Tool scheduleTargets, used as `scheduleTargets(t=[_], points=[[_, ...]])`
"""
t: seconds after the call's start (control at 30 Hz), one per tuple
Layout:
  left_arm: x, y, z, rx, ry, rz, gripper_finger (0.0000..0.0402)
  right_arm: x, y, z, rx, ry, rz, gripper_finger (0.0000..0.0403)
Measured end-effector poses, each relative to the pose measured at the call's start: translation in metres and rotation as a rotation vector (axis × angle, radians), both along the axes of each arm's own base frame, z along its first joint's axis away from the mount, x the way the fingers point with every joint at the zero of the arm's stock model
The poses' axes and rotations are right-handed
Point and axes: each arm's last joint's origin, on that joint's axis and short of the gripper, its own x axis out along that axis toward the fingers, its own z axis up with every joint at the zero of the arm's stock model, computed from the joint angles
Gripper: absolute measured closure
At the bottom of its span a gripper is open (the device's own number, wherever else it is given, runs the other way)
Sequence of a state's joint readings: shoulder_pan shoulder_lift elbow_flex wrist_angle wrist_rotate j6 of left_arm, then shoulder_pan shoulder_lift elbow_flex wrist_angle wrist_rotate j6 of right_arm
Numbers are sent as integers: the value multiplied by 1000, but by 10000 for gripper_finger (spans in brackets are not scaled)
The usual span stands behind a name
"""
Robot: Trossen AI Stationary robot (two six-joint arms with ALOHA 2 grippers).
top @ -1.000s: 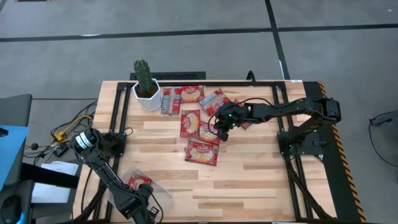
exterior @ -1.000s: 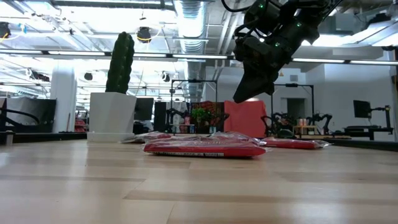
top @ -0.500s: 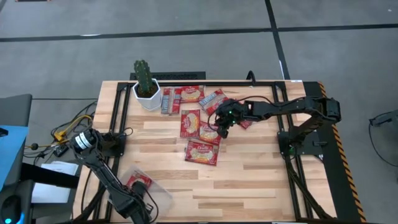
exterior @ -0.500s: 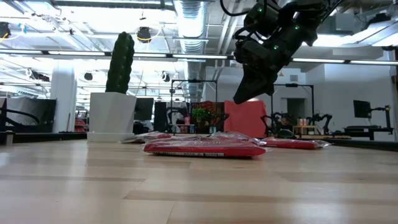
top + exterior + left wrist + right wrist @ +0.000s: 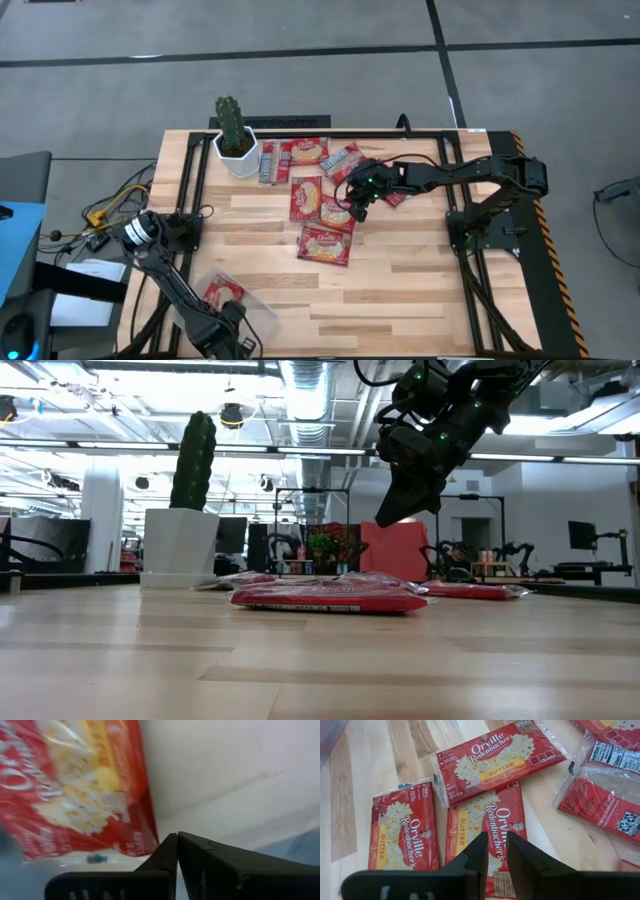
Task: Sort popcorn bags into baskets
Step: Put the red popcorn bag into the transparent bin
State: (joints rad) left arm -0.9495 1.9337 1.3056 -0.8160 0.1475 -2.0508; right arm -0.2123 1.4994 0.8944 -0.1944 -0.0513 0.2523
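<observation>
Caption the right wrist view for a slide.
Right gripper poised above three face-up popcorn bags on the wooden table.

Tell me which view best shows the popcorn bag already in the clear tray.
The left wrist view: the bag shows close up at the upper left, beside the left gripper, whose fingers are shut. The high view shows it small in the tray. The low and right wrist views don't show it.
</observation>
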Motion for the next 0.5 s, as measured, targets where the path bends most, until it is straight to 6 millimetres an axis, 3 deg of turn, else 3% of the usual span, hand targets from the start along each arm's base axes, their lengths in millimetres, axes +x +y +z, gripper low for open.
scheduleTargets(t=[0.27, 0.5], points=[[-4, 2, -16, 37, 142, 7, 401, 0, 0, 0, 0, 0, 0, 310], [-10, 6, -16, 91, 204, 28, 401, 0, 0, 0, 0, 0, 0, 310]])
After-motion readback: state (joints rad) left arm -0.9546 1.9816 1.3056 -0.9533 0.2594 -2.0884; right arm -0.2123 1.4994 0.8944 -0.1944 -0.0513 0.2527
